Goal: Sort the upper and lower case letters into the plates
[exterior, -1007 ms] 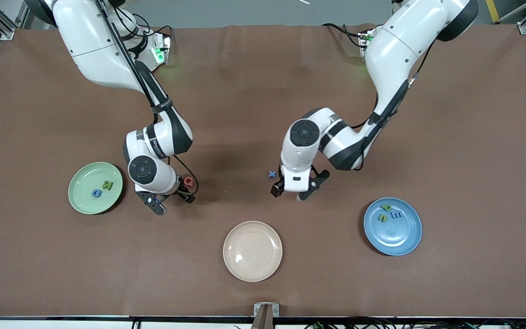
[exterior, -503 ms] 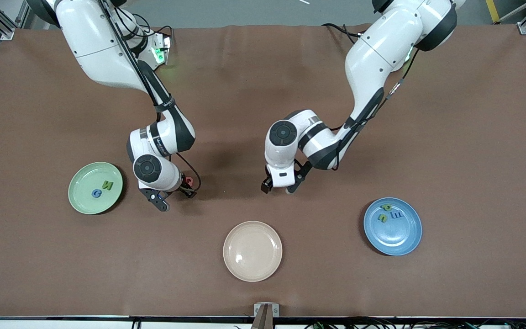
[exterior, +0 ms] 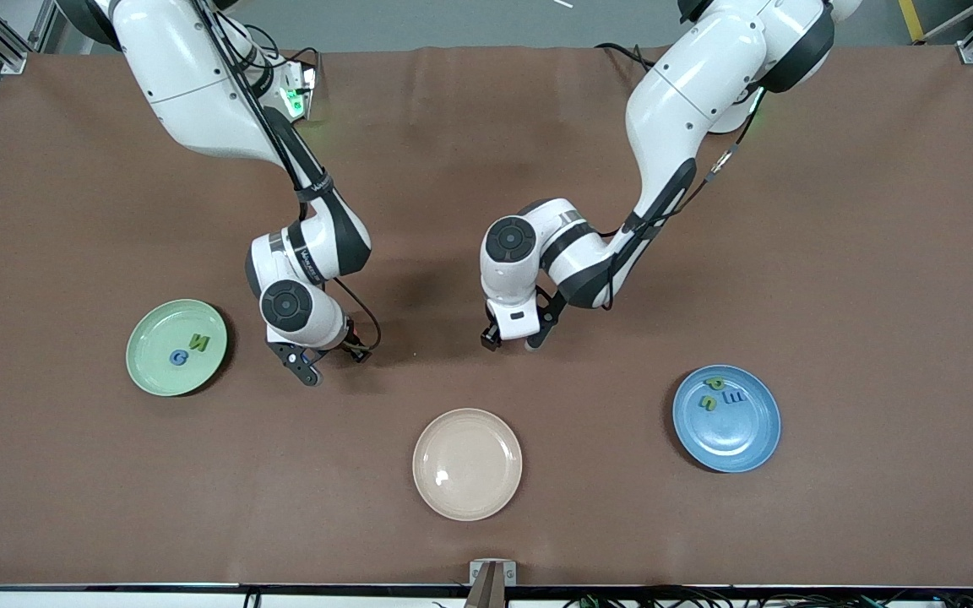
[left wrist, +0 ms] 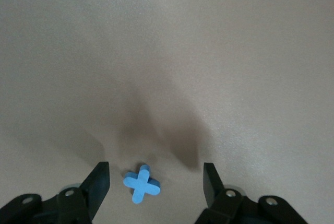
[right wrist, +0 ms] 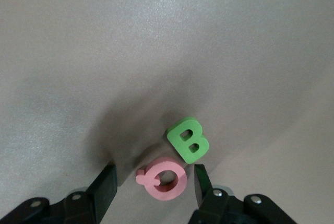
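A blue lowercase x [left wrist: 141, 184] lies flat on the brown table between the spread fingers of my left gripper [left wrist: 155, 185], touching neither. My right gripper [right wrist: 154, 182] is open around a pink Q [right wrist: 164, 178], which sits close to one finger [right wrist: 201, 179]. A green B [right wrist: 188, 139] lies just past the Q. In the front view both grippers, right [exterior: 333, 363] and left [exterior: 512, 342], are low over the table's middle and hide these letters. The mint green plate [exterior: 157, 325] holds a blue G [exterior: 178, 357] and a green N [exterior: 198, 341]. The blue plate [exterior: 736, 439] holds three small letters [exterior: 714, 393].
A cream-beige plate [exterior: 467, 464] with nothing in it sits nearer to the front camera, between the two grippers. A brown mat covers the whole table. Cables and a green-lit box [exterior: 294, 101] sit by the right arm's base.
The left gripper moved toward the right arm's end and came down over the x. The right gripper shifted over the Q. Both pairs of fingers have narrowed.
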Controlling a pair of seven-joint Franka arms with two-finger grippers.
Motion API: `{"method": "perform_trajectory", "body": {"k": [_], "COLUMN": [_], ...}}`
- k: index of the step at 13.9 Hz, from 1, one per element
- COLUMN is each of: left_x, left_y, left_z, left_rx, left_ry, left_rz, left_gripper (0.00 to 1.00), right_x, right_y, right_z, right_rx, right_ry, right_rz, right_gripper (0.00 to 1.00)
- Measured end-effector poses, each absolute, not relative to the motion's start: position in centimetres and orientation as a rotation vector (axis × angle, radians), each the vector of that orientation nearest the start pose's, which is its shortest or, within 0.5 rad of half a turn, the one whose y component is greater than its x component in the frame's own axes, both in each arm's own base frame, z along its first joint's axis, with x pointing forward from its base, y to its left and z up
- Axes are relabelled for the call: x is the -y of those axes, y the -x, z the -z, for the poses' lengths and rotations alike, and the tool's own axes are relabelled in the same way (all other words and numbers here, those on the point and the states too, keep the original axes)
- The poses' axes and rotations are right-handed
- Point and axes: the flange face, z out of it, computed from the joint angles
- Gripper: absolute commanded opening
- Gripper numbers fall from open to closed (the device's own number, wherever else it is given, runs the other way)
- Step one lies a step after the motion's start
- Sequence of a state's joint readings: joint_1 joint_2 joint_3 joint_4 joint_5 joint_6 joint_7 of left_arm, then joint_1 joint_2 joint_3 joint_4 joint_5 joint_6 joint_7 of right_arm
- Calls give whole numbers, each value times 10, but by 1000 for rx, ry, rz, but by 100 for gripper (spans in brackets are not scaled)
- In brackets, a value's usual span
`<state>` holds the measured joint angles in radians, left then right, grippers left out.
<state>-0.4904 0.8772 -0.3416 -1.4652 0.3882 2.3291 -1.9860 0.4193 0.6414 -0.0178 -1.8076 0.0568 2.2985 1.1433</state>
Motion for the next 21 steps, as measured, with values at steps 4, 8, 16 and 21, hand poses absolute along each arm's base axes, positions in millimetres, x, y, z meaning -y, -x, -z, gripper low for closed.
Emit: {"method": "perform_trajectory", "body": {"k": [4,8,16,21], "left_x": [502,503,484,390], "left_y": [-514,-513,-543,-624], "left_z": [-169,-169,-189,-246], "left_rx": [1546,1545,1451,1345], "left_ry": [2768,2767,2847,2921], "left_rz": [41,42,92,200], "left_gripper": [71,17,0,0], "right_x": [-251,-250,-209,-19], "right_y": [-584,-584,-614,-649], "right_z": [-176,-179,-250,-313], "right_rx": [-1223,-1226,-1091,-684], "right_ry": [2974,2974,3064,3091], "right_rz": [-199,-201,-314,-340], "right_gripper": [36,23,23,23]}}
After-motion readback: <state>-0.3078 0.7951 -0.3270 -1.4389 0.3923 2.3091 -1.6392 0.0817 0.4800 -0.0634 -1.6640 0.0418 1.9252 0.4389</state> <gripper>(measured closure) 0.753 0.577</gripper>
